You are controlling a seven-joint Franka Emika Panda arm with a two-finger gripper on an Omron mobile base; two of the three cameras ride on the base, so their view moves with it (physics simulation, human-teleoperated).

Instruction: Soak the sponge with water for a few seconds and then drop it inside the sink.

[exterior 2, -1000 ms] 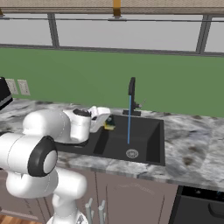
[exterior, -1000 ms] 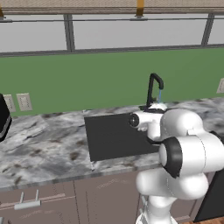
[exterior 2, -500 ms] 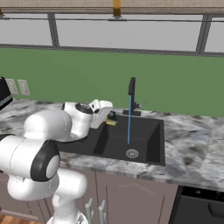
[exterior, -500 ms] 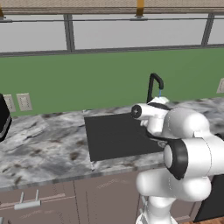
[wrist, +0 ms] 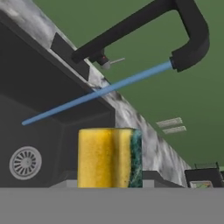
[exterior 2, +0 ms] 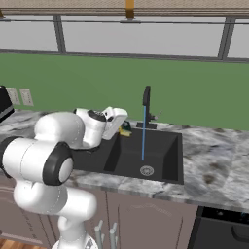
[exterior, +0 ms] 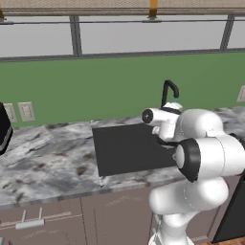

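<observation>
I see my hand [exterior 2: 122, 129] closed on the small yellow sponge with a dark green layer [exterior 2: 125, 132], held above the left rear corner of the nearly black rectangular sink [exterior 2: 165, 155] set in the grey marbled counter [exterior 2: 214, 165]. Right of it, apart, the thin light-blue water stream [exterior 2: 143, 132] falls from the black gooseneck faucet [exterior 2: 146, 97] toward the round silver drain [exterior 2: 147, 170].

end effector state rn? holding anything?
End effector: shut on the sponge, held beside the water, not in it, above the sink.
</observation>
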